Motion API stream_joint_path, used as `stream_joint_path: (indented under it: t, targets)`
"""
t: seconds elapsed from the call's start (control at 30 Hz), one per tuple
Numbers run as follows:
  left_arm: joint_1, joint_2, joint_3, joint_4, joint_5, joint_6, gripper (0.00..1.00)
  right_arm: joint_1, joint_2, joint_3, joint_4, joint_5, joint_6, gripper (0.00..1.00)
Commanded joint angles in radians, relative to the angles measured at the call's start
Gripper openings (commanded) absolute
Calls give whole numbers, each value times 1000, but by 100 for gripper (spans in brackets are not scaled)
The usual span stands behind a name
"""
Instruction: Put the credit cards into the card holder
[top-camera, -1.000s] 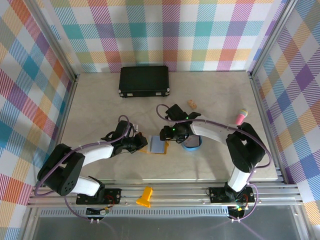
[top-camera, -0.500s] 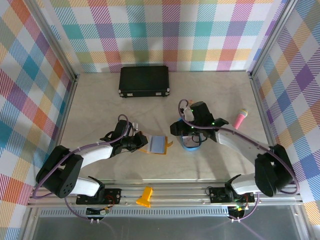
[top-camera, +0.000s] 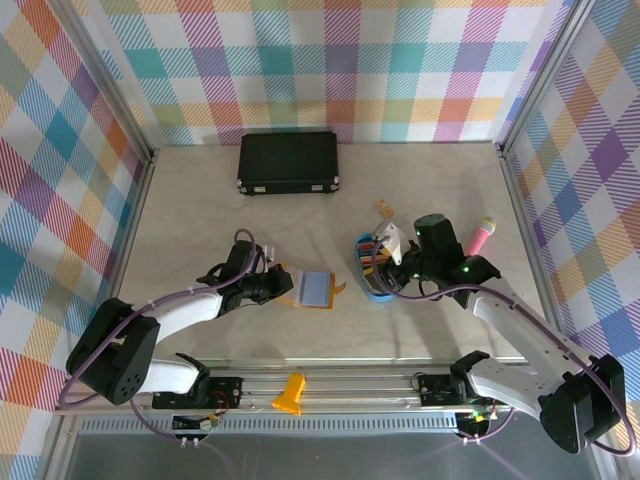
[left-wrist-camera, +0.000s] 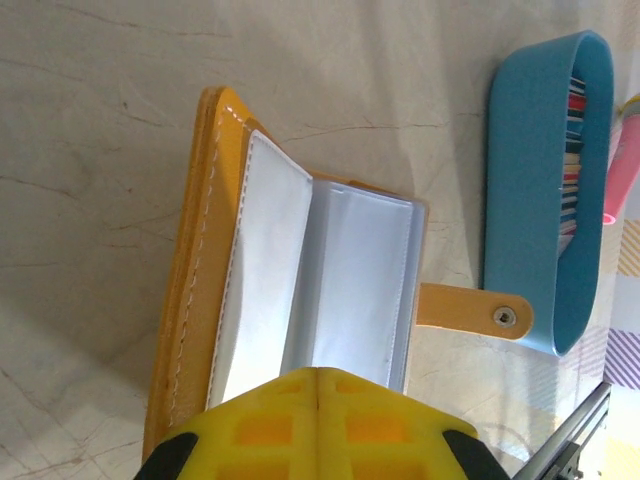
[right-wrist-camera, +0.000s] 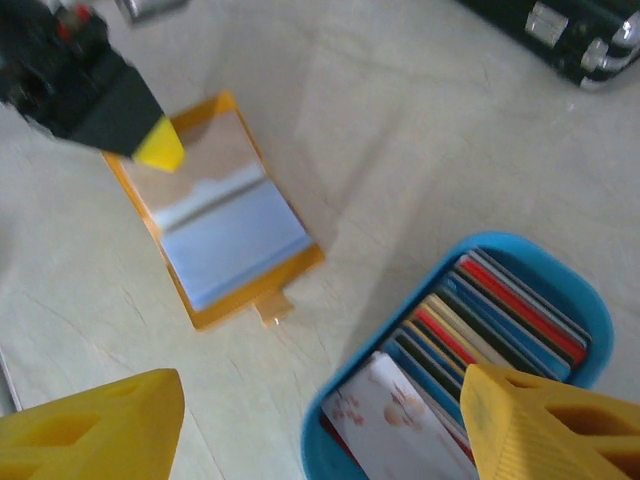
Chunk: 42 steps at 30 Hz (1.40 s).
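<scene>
Beige table (top-camera: 200, 200), card holder (top-camera: 318, 288) open, credit cards (right-wrist-camera: 500, 310) in tray (left-wrist-camera: 525, 200), txt unreadable

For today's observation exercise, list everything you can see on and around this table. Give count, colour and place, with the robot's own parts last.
case: one, black, far edge of the table.
card holder: one, mustard yellow with pale blue pockets, lying open mid-table.
tray: one, blue, oval, right of the card holder.
cards: a packed row, too many to count, mixed colours, standing in the tray.
pink object: one, right side of the table.
tan object: one, small, beyond the tray.
orange piece: one, on the front rail.
table: one, pale beige.
left claw: one, yellow tips, shut, on the card holder's left edge.
right claw: one, yellow tips, open, above the tray.
</scene>
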<state>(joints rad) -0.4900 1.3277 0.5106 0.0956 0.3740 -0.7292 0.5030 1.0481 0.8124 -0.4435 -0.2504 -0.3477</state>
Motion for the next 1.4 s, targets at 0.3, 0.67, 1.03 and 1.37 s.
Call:
stream_joint_path:
  t: [0.3,0.67,1.03,1.37]
  targets:
    - [-6,27,-8,-111,-68,85,0,-72,131,102,-136,70,-244,69]
    - [-5,50,-17,-72,-61,87,0,-103,196,102,-130,9,-341,68]
    - [-5,64,-30,-45,-47,85,0,-115,216,66,-126,-52,-503,69]
    - [-5,80,-20,-48,-44,91,0,-123,324,112,-192,74,-588,67]
